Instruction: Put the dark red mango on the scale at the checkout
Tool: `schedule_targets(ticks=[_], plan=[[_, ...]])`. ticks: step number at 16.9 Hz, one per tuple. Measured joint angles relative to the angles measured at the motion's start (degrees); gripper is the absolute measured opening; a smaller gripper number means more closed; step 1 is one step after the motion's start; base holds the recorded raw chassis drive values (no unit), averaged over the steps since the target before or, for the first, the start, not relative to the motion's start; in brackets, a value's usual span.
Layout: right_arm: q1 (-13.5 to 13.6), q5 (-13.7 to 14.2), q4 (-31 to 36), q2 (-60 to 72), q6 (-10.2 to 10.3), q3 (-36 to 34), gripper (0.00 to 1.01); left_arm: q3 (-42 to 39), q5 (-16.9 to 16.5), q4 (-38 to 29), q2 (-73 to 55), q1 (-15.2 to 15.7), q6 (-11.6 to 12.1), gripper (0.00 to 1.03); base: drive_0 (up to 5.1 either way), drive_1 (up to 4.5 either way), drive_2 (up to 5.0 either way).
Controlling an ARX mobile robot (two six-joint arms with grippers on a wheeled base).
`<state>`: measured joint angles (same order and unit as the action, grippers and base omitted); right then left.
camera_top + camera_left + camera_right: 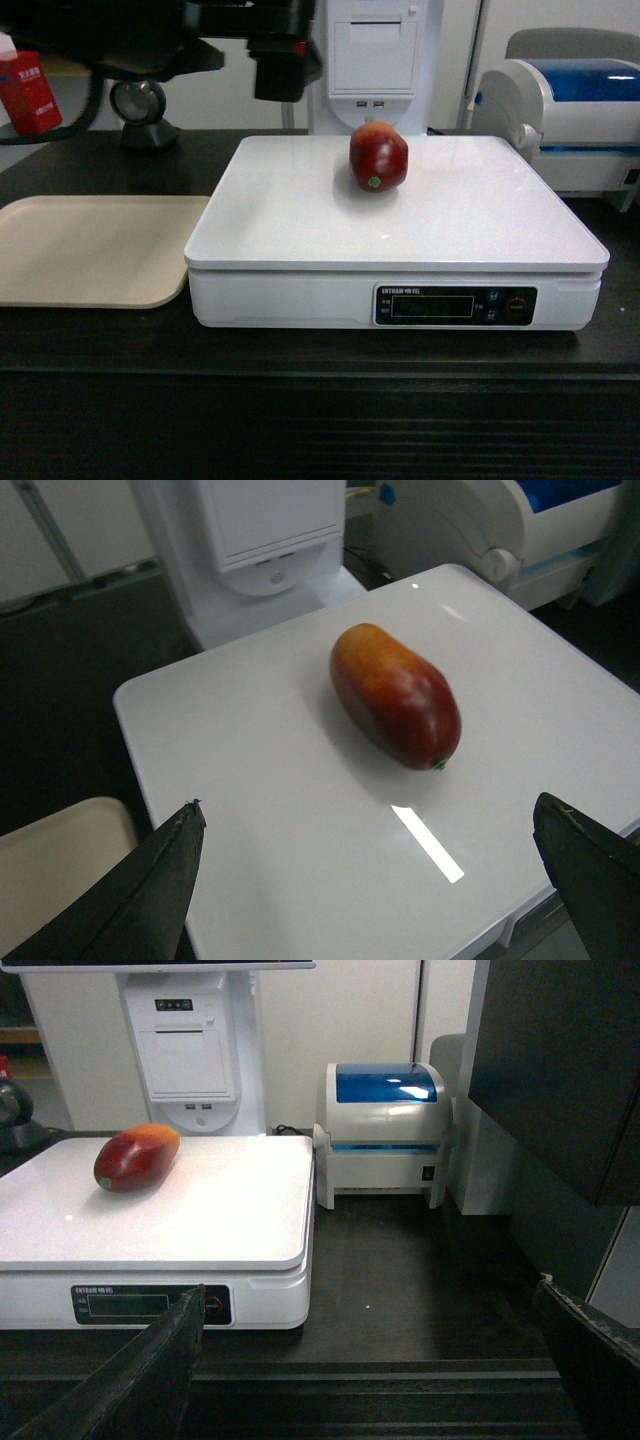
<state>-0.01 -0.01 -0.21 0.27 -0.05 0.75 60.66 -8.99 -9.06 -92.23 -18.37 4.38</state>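
Lying on its side on the scale (396, 215), the mango (378, 156) points stem-end forward; both grippers (370, 880) (370, 1360) gape, empty.

Mango (378, 156) on scale (300, 225), tray (90, 250) left

The head camera faces the scale (396, 215) squarely from the front, the left wrist camera looks down close above it, and the right wrist camera views it low from the front-right.

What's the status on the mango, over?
Both grippers open, holding nothing: left gripper above the scale, right gripper off to its side. Dark red mango lying on scale platter. Nothing in the way.
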Motion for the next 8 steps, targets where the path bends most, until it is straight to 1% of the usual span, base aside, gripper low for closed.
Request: schedule_targets(ticks=[3, 5, 6, 7, 8], plan=[[0.00, 0.00, 0.00, 0.00, 0.00, 0.00, 0.98, -9.84, 2.47, -4.04, 8.15, 5.16, 0.11, 0.98, 0.0, 0.00, 0.0], [0.00, 0.00, 0.02, 0.00, 0.00, 0.00, 0.98, -15.02, 3.28, -4.74, 13.51, 6.86, 0.39, 0.98, 0.0, 0.00, 0.0], [0.00, 0.00, 0.02, 0.00, 0.00, 0.00, 0.98, -17.09, 3.50, -5.31, 15.96, 7.69, 0.85, 0.98, 0.0, 0.00, 0.0], [0.00, 0.00, 0.00, 0.00, 0.02, 0.00, 0.98, -22.08, 5.01, -6.56, 20.85, 10.25, 2.14, 0.98, 0.0, 0.00, 0.0], [0.00, 0.00, 0.02, 0.00, 0.00, 0.00, 0.98, -24.63, 5.22, -6.69, 22.47, 11.74, 2.12, 0.98, 0.0, 0.00, 0.0]])
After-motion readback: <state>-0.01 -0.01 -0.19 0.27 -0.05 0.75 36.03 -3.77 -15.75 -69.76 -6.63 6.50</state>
